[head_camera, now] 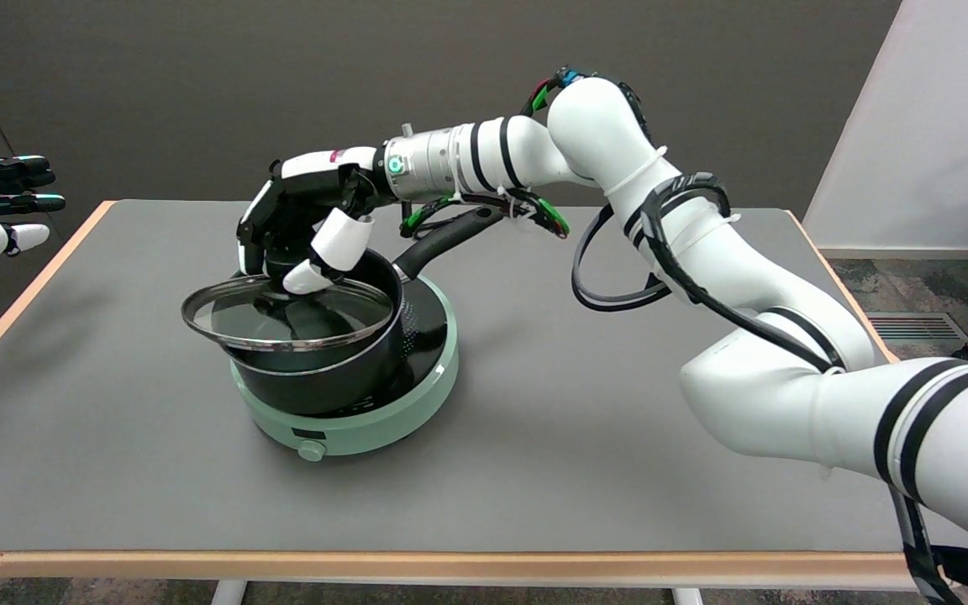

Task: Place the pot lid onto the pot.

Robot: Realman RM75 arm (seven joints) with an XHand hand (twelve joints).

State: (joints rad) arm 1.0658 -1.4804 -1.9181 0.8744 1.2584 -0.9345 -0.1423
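- Pot lid (pixel 282 323): glass with a metal rim, directly beneath the right hand (pixel 303 227), tilted, its near-left edge overhanging the pot's rim.
- Right hand: fingers curled down around the knob at the lid's centre, gripping it.
- Pot (pixel 341 370): black, under the hand and lid; its long handle (pixel 446 238) runs back beneath the wrist.
- Hotplate (pixel 375 420): pale green, below the pot, on the grey table (pixel 576 454).

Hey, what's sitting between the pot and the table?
A round green hotplate: in the head view the black pot stands on it, and the hotplate rests on the grey table.
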